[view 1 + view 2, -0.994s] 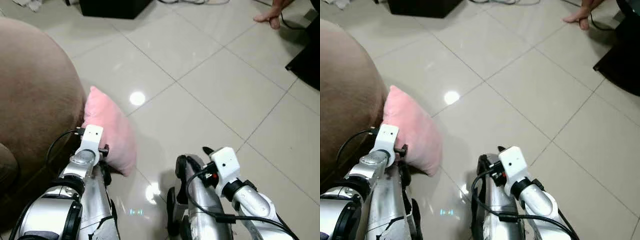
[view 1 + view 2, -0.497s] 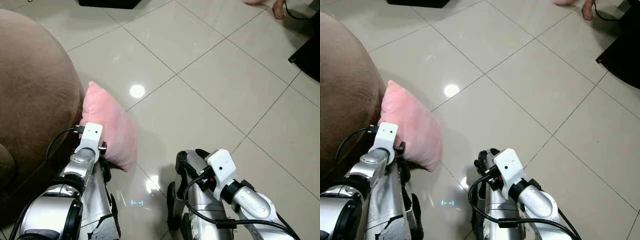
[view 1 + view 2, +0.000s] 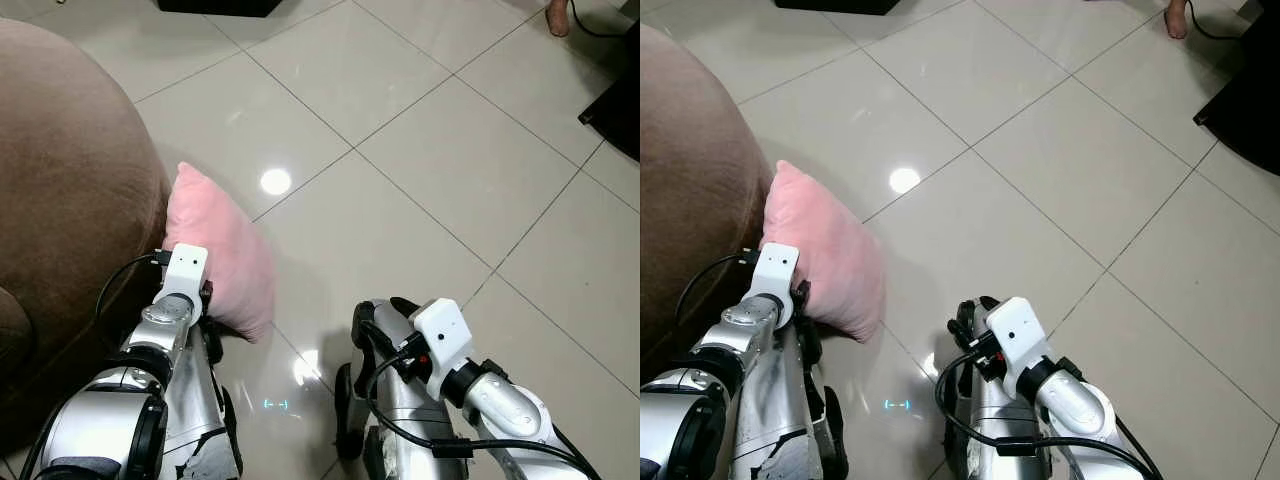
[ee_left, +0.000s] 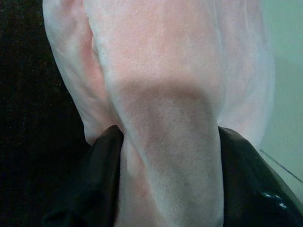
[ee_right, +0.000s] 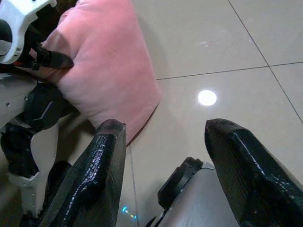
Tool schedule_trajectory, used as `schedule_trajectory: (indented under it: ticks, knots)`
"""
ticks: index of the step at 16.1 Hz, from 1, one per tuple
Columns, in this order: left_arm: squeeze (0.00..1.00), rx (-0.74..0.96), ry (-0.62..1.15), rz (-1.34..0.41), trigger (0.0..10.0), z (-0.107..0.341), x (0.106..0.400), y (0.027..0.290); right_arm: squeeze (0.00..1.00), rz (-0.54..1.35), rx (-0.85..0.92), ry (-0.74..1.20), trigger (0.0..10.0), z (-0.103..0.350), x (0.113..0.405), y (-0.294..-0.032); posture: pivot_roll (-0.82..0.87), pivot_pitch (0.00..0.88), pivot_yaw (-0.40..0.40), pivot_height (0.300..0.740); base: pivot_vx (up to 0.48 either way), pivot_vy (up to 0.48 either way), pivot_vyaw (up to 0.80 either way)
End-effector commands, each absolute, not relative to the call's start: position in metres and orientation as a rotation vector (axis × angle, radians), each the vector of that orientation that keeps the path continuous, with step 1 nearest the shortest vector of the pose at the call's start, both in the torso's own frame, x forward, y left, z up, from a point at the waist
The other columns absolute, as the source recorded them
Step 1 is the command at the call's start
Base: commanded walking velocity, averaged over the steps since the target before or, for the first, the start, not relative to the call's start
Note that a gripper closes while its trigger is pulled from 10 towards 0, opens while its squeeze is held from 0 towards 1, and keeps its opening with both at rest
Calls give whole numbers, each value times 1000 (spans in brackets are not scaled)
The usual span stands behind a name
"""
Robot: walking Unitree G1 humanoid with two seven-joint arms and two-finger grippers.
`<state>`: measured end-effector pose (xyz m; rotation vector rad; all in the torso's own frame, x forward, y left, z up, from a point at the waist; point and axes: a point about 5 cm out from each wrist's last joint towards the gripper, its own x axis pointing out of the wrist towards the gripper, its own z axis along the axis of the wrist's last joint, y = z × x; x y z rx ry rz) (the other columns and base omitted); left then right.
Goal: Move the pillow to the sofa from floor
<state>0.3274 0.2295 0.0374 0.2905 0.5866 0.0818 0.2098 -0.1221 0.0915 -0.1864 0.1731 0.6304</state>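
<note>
While clamped on pink pillow (image 4: 161,94) — left gripper (image 4: 165,189) low beside brown sofa (image 3: 70,180).
Right gripper (image 5: 165,156) apart, empty — just right of pillow, above tiled floor (image 3: 420,130).

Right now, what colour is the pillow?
Plain pink; the pillow shows best in the right wrist view.

Two black fingers (image 5: 102,175) of the right gripper (image 5: 165,165) are seen spread apart above a pale tiled floor (image 5: 227,42). A pink pillow (image 5: 102,71) is observed resting on the floor beyond them, apart from both fingers. The left gripper (image 5: 49,59) is noted pressed against the pillow's edge, beside its white wrist housing (image 5: 16,23). A round light reflection (image 5: 207,97) is recorded on a tile.
</note>
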Motion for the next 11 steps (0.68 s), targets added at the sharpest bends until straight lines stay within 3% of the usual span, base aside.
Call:
schedule_trajectory:
  ticks: [1,11]
  knots:
    - [0,279,639,61,0,25,319,226,0,626,-202,188,10000,88,205,-124,-65,295,-118,505,0,0,0]
    - [0,246,634,15,0,23,318,221,0,612,-226,184,10000,86,207,-124,-53,287,-114,505,0,0,0]
